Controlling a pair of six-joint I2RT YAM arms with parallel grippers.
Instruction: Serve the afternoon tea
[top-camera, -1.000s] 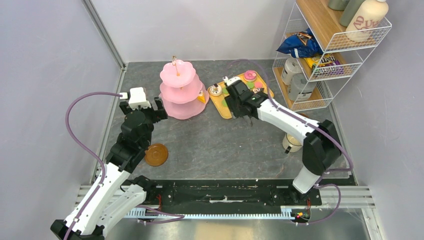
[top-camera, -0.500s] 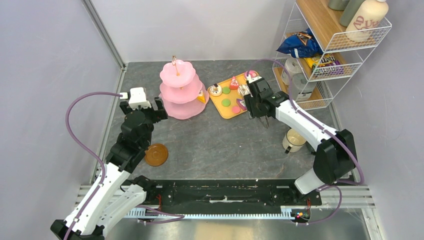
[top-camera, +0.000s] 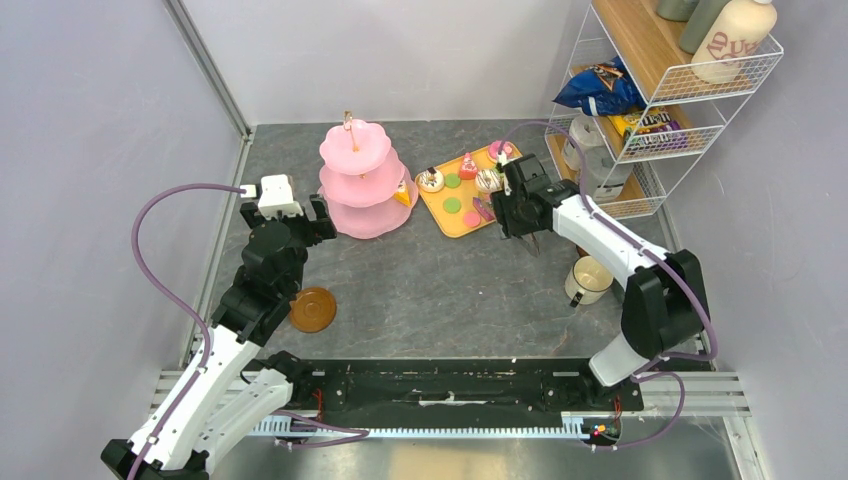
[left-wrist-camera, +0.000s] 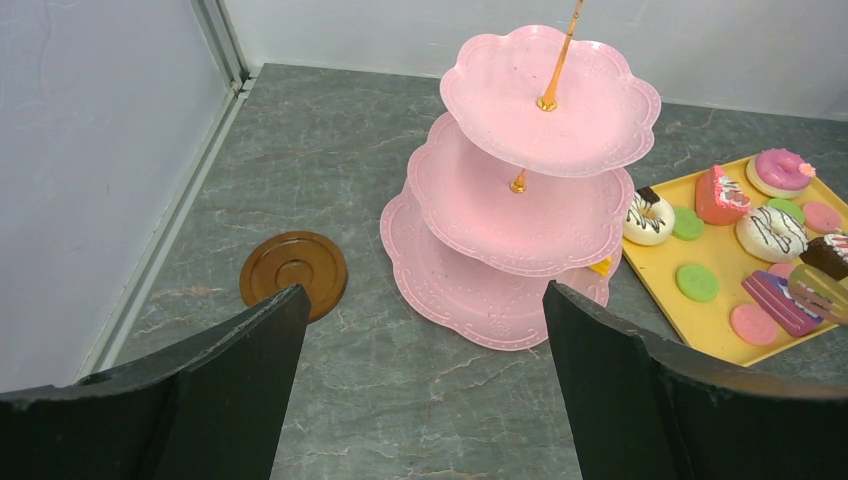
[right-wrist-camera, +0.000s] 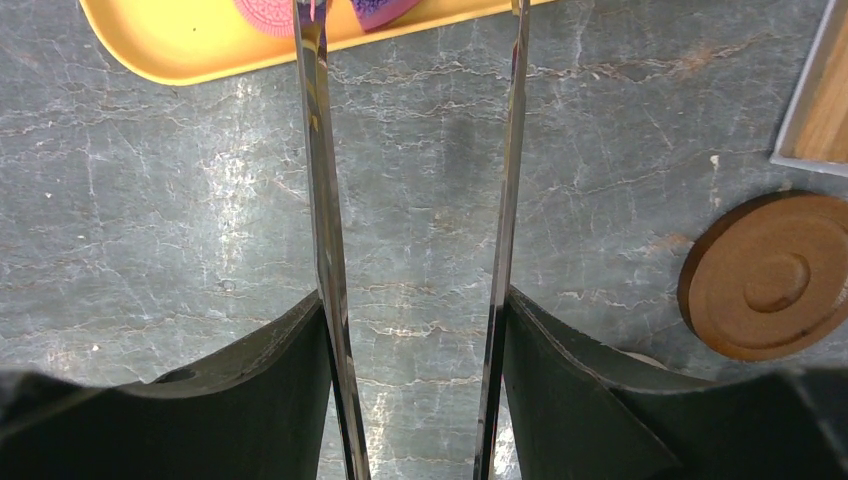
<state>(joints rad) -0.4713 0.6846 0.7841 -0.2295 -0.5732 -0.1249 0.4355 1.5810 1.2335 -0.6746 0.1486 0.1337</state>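
Note:
The pink three-tier stand (top-camera: 358, 180) stands at the back left, also in the left wrist view (left-wrist-camera: 540, 190), with a yellow cake wedge (top-camera: 403, 194) on its bottom tier. A yellow tray (top-camera: 445, 222) beside it holds donuts, cake wedges and macarons. My left gripper (top-camera: 300, 215) is open and empty in front of the stand (left-wrist-camera: 425, 295). My right gripper (top-camera: 508, 212) is part open, holding metal tongs (right-wrist-camera: 318, 150), whose blades stand apart. Their tips reach the tray's near right edge (right-wrist-camera: 180, 40), by a purple wedge (left-wrist-camera: 775, 300) and a pink macaron.
A brown saucer (top-camera: 312, 309) lies near my left arm (left-wrist-camera: 293, 272). Another saucer (right-wrist-camera: 770, 290) lies right of the tongs. A cream mug (top-camera: 588, 280) stands under my right arm. The wire shelf (top-camera: 640, 110) at the back right holds two mugs, snack packets and a bottle.
My right arm has swung right, from over the tray's middle to its right edge, with the tongs in it. The left arm has not moved.

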